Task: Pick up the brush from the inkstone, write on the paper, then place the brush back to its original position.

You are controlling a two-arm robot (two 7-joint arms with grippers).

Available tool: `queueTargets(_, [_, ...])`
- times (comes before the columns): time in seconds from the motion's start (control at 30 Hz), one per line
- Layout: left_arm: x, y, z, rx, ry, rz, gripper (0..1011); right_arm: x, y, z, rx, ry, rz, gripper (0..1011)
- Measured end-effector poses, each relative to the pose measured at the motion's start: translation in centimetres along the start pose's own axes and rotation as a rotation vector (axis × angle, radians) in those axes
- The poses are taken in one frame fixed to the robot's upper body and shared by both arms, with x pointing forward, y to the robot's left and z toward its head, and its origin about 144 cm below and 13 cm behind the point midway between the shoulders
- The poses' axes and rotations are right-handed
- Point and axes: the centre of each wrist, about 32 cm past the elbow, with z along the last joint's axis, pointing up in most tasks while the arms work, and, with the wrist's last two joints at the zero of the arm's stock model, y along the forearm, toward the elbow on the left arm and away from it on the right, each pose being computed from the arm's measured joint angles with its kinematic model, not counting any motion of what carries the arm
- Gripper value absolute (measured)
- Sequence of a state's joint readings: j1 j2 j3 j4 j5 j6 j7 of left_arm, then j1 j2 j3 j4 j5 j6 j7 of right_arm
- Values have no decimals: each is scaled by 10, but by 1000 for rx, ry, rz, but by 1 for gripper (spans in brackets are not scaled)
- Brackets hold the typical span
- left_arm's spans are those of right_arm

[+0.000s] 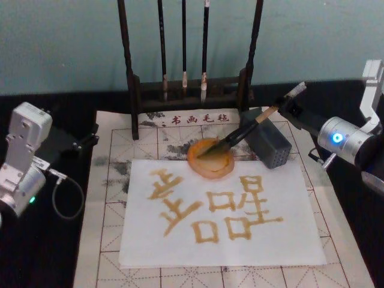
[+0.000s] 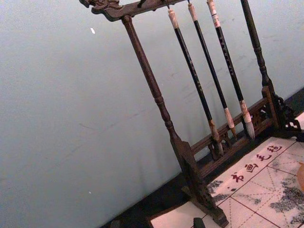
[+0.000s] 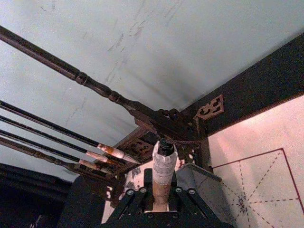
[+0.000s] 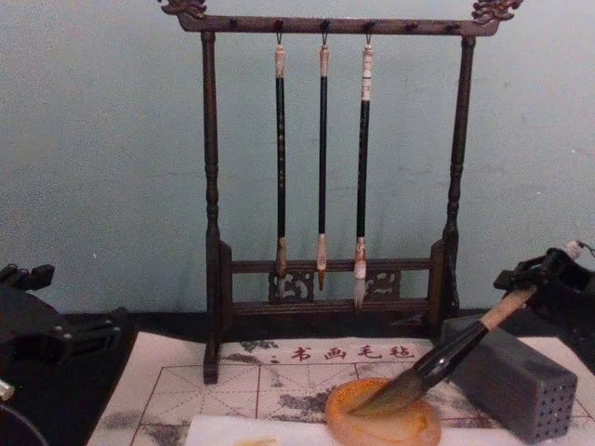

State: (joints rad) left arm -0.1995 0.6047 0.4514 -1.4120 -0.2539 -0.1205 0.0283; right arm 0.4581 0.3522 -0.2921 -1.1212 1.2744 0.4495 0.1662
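1. The right tool (image 1: 287, 105) sits over the far right part of the counter, behind the grey block (image 1: 269, 144). Its arm reaches in from the right edge, and a blue light glows on the silver wrist
2. Its jaws are closed on the upper, tan part of the brush (image 1: 240, 135) handle. In the right wrist view the whitish end of the brush (image 3: 164, 166) sticks out just past the right tool (image 3: 159, 203)
3. The brush slants down and to the left from that grip. Seen from the chest, the black lower section of the brush (image 4: 437, 364) crosses in front of the grey block (image 4: 517, 383), and the bristle tuft rests in the inkstone (image 4: 389, 429)
4. The inkstone (image 1: 210, 172) lies at the far edge of the paper (image 1: 222, 243), overlapping it
5. The paper lies flat on the felt mat (image 1: 109, 180) and carries broad amber-brown characters
6. The left tool (image 1: 87, 141) is parked at the counter's left side, just off the mat, pointing toward the brush rack (image 1: 129, 90). It is open
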Motion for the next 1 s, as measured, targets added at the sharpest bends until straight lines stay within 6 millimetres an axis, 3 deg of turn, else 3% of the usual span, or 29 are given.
queueTargets(0.6, [0,0,0,0,0,0,1001,-8,-1,4,39,-41,47,184])
queueTargets(1.0, [0,0,0,0,0,0,1001,-19,-13,0,122,-249,140,184])
